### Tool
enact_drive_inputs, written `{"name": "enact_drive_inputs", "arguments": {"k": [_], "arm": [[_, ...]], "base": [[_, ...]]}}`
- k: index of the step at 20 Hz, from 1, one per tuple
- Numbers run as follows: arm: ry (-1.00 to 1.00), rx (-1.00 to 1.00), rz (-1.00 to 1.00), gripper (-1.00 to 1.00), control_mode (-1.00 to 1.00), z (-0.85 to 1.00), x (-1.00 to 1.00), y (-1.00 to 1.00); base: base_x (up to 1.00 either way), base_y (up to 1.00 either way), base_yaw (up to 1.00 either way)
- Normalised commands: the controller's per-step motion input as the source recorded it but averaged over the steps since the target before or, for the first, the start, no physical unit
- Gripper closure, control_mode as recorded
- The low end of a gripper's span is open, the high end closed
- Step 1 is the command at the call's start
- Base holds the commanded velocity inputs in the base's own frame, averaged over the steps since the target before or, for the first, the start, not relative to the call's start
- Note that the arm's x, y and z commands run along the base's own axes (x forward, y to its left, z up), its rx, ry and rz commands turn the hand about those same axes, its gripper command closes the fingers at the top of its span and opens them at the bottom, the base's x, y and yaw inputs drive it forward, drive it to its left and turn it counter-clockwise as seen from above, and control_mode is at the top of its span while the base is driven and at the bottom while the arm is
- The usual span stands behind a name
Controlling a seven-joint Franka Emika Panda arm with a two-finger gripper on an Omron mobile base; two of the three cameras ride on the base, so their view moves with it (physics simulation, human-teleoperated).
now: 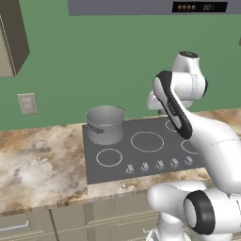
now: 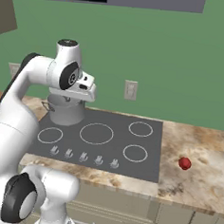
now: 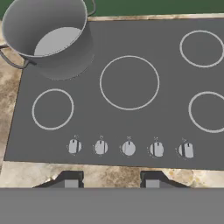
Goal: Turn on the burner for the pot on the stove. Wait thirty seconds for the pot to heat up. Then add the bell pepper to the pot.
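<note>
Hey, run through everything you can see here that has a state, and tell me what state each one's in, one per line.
pot: upright on the stove's back left corner, empty, no lid.
stove: none of the rings glowing.
knobs: five in a row along the front edge, all pointing much the same way.
bell pepper: lying on the counter right of the stove, untouched.
claw: above the knob row, holding nothing.

wall [image 1: 94,56]: flat green, fills upper frame | surface [image 1: 33,164]: mottled beige-brown stone, across the middle | wall plate [image 2: 130,90]: pale, centre of the right base view | cabinet fronts [image 1: 70,219]: tan, along the lower edge | upper cabinet [image 1: 12,37]: dark brown, upper left
</note>
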Motion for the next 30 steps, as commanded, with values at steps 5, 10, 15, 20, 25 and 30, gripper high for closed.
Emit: {"name": "enact_drive_inputs", "arguments": {"k": [5,10,15,20,25,30], "arm": [[0.00,0.00,0.00,-1.00,-1.00,0.00,-0.10,0.00],[0.05,0.00,0.00,-1.00,-1.00,-0.21,-0.14,0.07],[0.08,0.00,0.00,-1.00,-1.00,-0.40,-0.01,0.21],[0.11,0.00,0.00,-1.00,-1.00,-0.53,0.00,0.27],[0.09,0.00,0.00,-1.00,-1.00,-0.61,0.00,0.19],[0.02,0.00,0.00,-1.00,-1.00,-0.60,0.00,0.00]], "base": [[0.00,0.00,0.00],[0.00,0.00,0.00],[0.00,0.00,0.00],[0.00,0.00,0.00],[0.00,0.00,0.00],[0.00,0.00,0.00]]}}
